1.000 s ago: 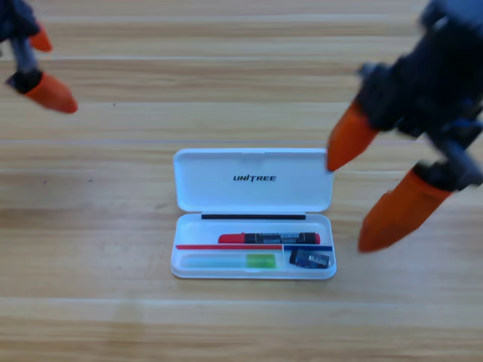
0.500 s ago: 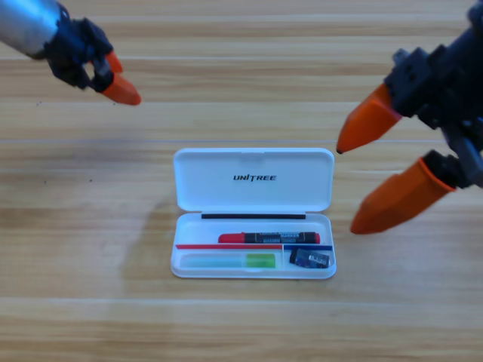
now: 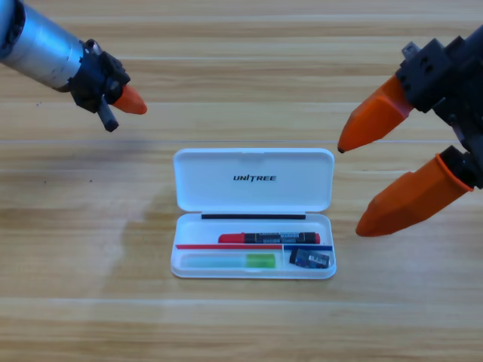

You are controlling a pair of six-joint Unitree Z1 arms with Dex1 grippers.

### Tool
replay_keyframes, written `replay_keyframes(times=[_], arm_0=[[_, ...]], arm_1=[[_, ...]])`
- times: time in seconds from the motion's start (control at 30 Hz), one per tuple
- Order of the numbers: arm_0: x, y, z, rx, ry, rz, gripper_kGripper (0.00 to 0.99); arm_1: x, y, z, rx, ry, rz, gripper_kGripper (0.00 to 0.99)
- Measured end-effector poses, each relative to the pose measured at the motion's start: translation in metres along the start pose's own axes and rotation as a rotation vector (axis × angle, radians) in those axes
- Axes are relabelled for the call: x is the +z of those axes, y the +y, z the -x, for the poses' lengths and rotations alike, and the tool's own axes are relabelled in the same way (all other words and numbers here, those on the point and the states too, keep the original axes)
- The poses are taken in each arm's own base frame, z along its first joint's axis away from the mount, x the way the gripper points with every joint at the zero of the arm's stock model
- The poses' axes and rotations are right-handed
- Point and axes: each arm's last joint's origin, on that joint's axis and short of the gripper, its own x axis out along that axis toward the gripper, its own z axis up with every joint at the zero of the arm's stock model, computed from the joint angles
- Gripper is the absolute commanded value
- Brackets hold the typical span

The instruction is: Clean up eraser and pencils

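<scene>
The red marker (image 3: 268, 237), with a black band and red cap, lies lengthwise in the upper compartment of the open white case (image 3: 226, 197). A long pale-blue item with a green end (image 3: 260, 261) sits in the lower left compartment. In the lower right one is a small black item (image 3: 310, 259). My right gripper (image 3: 351, 188) hangs open just right of the case, one orange tip close to the lid's right corner, holding nothing. My left gripper (image 3: 134, 104) is up at the left, well away from the case and above the table.
The case's lid (image 3: 253, 162) lies flat, folded back toward the far side, and is printed "UNITREE". Bare wooden table (image 3: 90, 286) surrounds the case on all sides.
The left arm has swung in from the left edge toward the right and lower. The right gripper has drawn back slightly to the right, still open.
</scene>
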Motion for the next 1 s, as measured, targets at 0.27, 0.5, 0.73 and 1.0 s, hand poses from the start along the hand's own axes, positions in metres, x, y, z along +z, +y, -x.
replay_keyframes(times=[0.27,0.5,0.73,1.0], arm_0=[[0.005,-0.014,-0.013,-0.042,0.009,-0.025,0.0],[0.015,-0.036,-0.028,-0.118,-0.002,-0.067,0.0],[0.023,-0.049,-0.032,-0.147,-0.006,-0.089,0.0],[0.035,-0.057,-0.029,-0.195,0.022,-0.1,0.0]], arm_1=[[0.0,0.0,0.0,0.0,0.0,0.0,0.931],[0.0,0.0,0.0,0.0,0.0,-0.001,0.931],[0.0,0.0,0.0,0.0,0.0,-0.004,0.931],[0.0,0.0,0.0,0.0,0.0,-0.008,0.931]])
